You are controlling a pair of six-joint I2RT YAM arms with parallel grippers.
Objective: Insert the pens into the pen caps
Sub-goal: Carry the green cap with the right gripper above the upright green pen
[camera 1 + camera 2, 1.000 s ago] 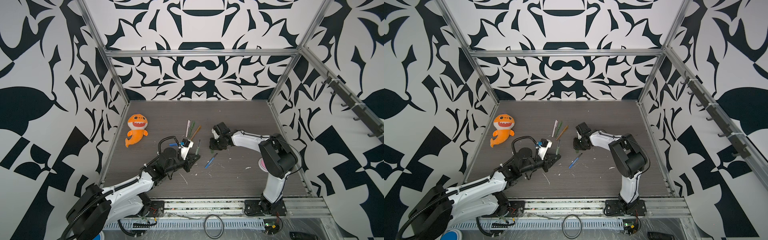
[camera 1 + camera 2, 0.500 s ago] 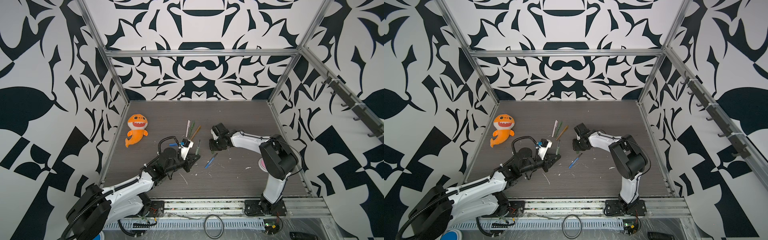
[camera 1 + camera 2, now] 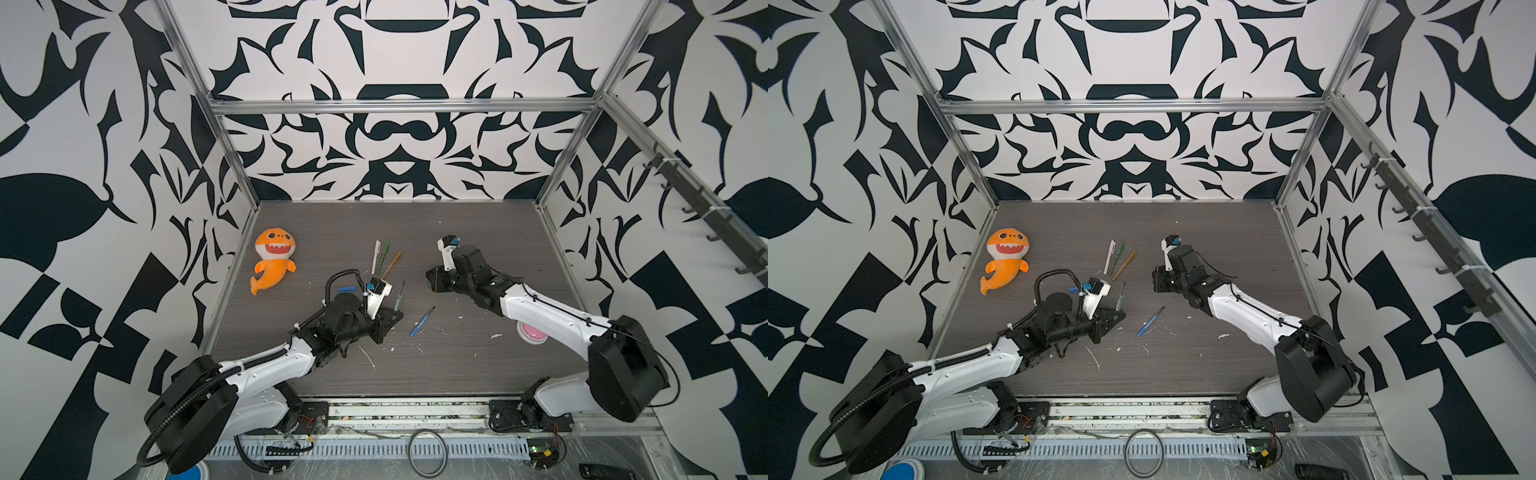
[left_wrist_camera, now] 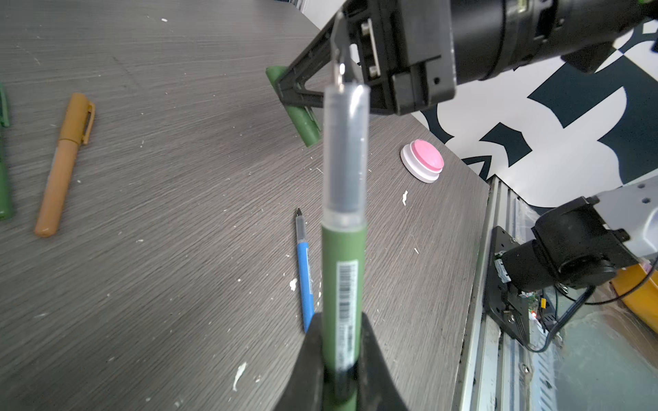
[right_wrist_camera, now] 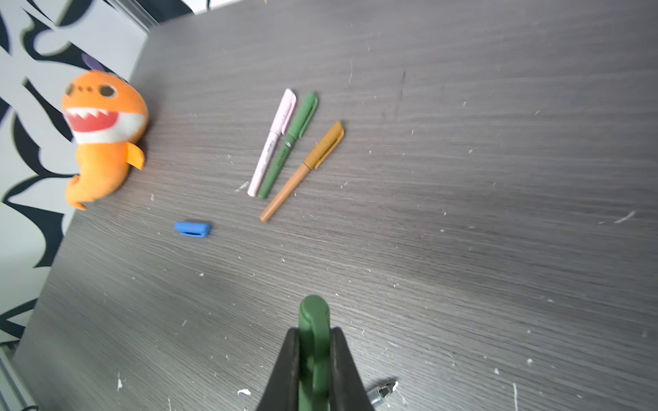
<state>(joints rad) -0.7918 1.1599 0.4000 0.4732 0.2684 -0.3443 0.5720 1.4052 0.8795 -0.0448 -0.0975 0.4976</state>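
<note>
The left hand (image 4: 341, 322) was closed on a green pen (image 4: 343, 249) and the right hand (image 5: 314, 332) on a green cap (image 5: 313, 313), so joining seemed due, needing tip and cap mouth aligned.

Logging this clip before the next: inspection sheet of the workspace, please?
Surface: grey table, white flecks.
Job's things: green pen and green cap held; blue pen, blue cap loose; three capped pens.
Clutter: shark plush, pink button.
Grippers: left fingers shut on green pen; right fingers shut on green cap.
Cables: hose on left arm; loop by front rail.
Surroundings: patterned walls.
</note>
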